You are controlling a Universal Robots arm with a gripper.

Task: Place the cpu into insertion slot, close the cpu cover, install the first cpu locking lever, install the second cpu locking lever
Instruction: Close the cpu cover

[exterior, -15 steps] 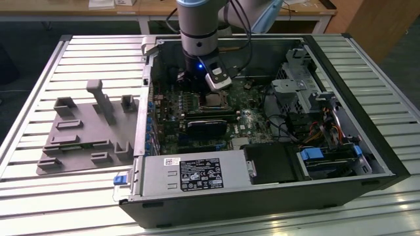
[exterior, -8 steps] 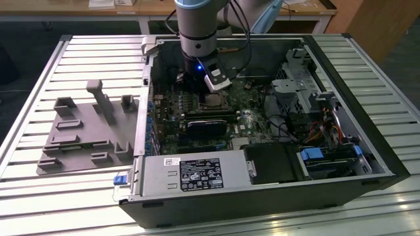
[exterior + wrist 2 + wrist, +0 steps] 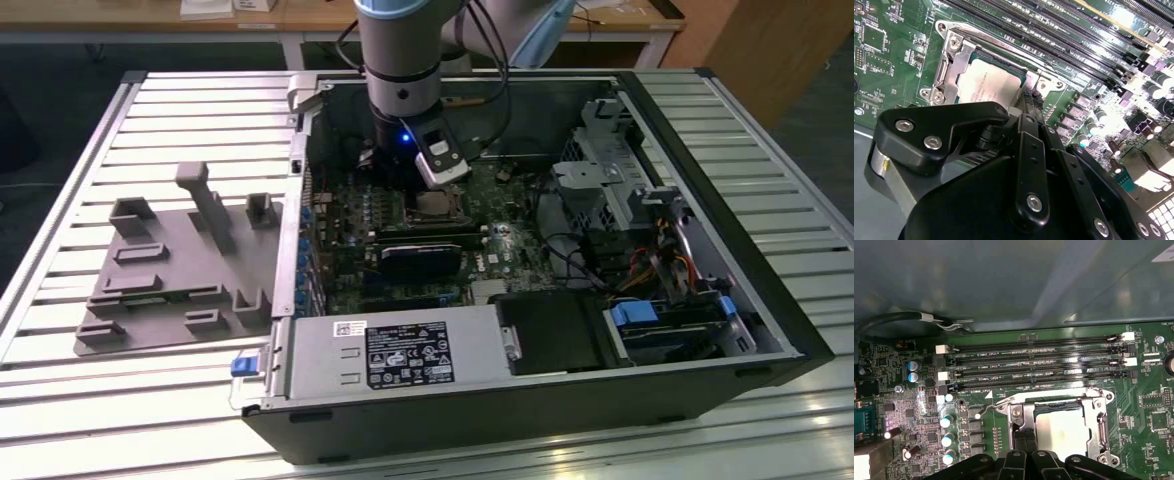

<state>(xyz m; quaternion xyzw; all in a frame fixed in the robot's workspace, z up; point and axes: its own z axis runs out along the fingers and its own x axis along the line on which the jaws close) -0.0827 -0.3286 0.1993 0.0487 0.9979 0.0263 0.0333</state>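
Exterior view's left: grey fixture tray (image 3: 160,280) on the slatted table (image 3: 80,400). Right of it, the open computer case (image 3: 534,420). Inside, you'll find the cpu (image 3: 1061,429) seated in the insertion slot (image 3: 1059,410), with the cpu cover (image 3: 1100,426) lying flat around it. The gripper (image 3: 1024,440) is at the socket's edge, jaws drawn close together.

I found the cpu (image 3: 1061,432) lying in the insertion slot (image 3: 999,56), framed by the cpu cover (image 3: 1021,427), memory slots (image 3: 1034,365) beside it, and the fixture block (image 3: 174,265) on the table (image 3: 80,200) at the exterior view's left of the computer case (image 3: 534,420).
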